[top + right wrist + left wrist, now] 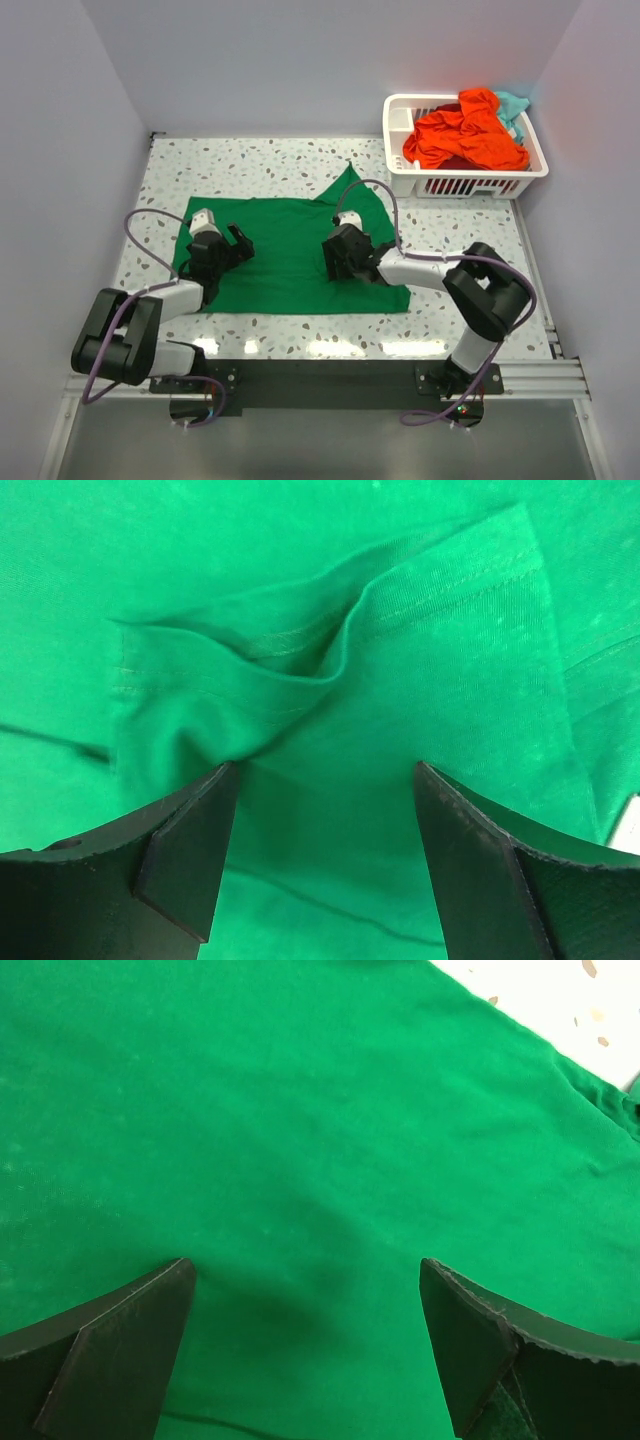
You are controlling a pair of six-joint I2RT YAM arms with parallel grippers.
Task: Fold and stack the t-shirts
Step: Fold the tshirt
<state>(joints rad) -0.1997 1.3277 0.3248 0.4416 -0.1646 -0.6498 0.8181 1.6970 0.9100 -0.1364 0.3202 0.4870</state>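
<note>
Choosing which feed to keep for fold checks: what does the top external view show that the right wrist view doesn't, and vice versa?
Top only: the left gripper, the white basket holding the orange-red shirt and teal shirt. Right wrist only: stitching on a raised hem fold. Both: the green t-shirt under the open right gripper.

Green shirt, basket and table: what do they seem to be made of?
Green shirt: soft matte knit, probably cotton; stitched hems and limp folds show. Basket: white plastic, likely, slightly glossy, with moulded slots. Table: speckled terrazzo-like top, smooth; its near edge reflects lights. It may be laminate.
</note>
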